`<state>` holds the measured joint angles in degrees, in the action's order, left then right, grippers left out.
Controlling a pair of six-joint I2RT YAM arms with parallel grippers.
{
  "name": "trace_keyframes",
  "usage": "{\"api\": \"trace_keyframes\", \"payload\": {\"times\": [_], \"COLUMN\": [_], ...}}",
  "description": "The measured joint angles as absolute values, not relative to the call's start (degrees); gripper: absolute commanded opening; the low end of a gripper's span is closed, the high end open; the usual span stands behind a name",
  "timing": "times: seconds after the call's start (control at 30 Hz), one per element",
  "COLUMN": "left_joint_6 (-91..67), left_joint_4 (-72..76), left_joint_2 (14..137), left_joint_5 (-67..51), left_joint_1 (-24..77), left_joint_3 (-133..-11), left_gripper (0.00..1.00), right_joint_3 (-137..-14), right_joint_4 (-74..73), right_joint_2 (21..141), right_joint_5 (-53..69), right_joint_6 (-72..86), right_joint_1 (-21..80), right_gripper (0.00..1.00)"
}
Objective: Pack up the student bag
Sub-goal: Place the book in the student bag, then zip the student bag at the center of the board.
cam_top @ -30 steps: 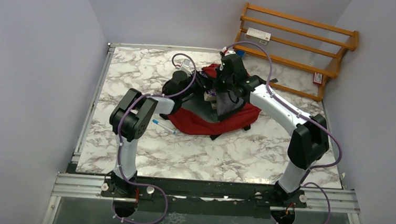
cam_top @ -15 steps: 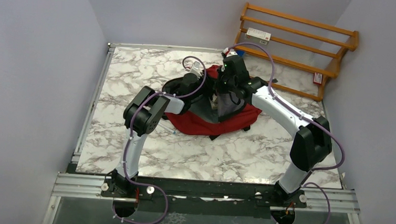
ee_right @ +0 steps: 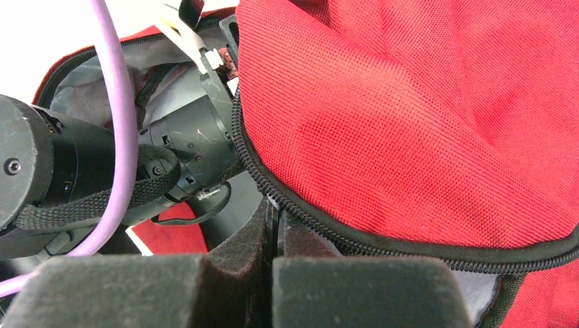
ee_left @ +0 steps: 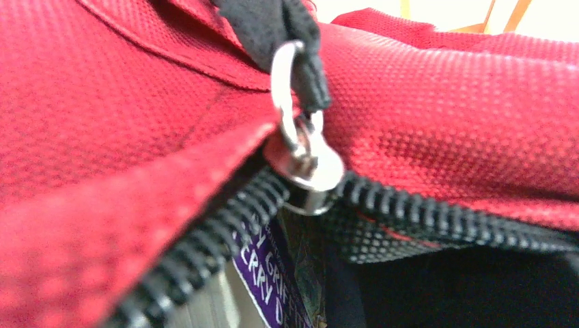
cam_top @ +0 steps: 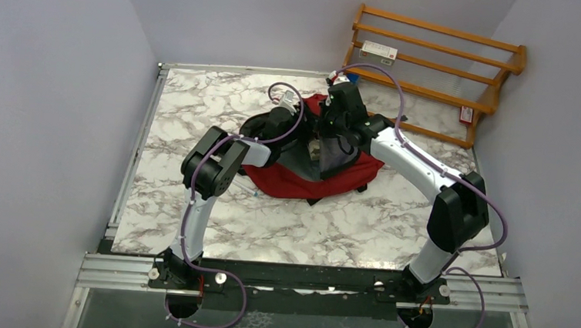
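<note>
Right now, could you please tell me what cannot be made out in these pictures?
Left jaws: absent from the left wrist view; in top external, hidden inside the student bag.
Purple label: left wrist, cut off by zipper teeth and the frame edge.
Print on the white box: top external, too small.

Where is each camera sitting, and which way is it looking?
Top external: above and behind the arm bases, looking down at the table; left arm and right arm both show, meeting at the student bag.
Left wrist: on the left arm, pressed close to the bag's zipper slider; none of its own fingers show.
Right wrist: on the right arm, looking along the right gripper, shut on the bag's zipper edge; the left arm's wrist shows inside.
Shared: all show the red bag; both wrist views its black zipper.
</note>
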<state>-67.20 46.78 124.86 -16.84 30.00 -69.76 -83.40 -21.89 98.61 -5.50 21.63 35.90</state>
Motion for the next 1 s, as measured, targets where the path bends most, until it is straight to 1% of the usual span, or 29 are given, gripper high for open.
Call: {"api": "trace_keyframes", "payload": {"times": [0.13, 0.33, 0.43, 0.73, 1.0], "left_joint_6": [-66.0, -63.13, -61.36, -57.52, -53.17], "left_joint_4": [45.6, 41.34, 38.65, 33.58, 26.26], "left_joint_2": [124.84, 122.56, 120.75, 116.71, 111.39], "left_joint_5": [-16.86, -16.75, -16.47, -16.25, -16.14], "left_joint_1": [30.02, 30.0, 29.93, 28.32, 26.28], "left_joint_3": [-69.76, -69.36, -68.49, -65.69, -64.77], "left_gripper": [0.83, 0.86, 0.9, 0.94, 0.97], "right_joint_3": [-83.35, -83.26, -83.26, -83.26, -82.78], "right_joint_4": [-21.93, -21.96, -21.96, -21.91, -22.37], "right_joint_2": [98.37, 97.82, 97.8, 97.8, 97.78], "right_joint_5": [-6.04, -7.11, -7.4, -7.22, -7.68], "right_joint_6": [21.61, 21.47, 21.39, 21.47, 21.37], "right_joint_1": [35.9, 35.9, 35.9, 36.18, 35.9], "right_gripper": [0.01, 0.01, 0.01, 0.01, 0.01]}}
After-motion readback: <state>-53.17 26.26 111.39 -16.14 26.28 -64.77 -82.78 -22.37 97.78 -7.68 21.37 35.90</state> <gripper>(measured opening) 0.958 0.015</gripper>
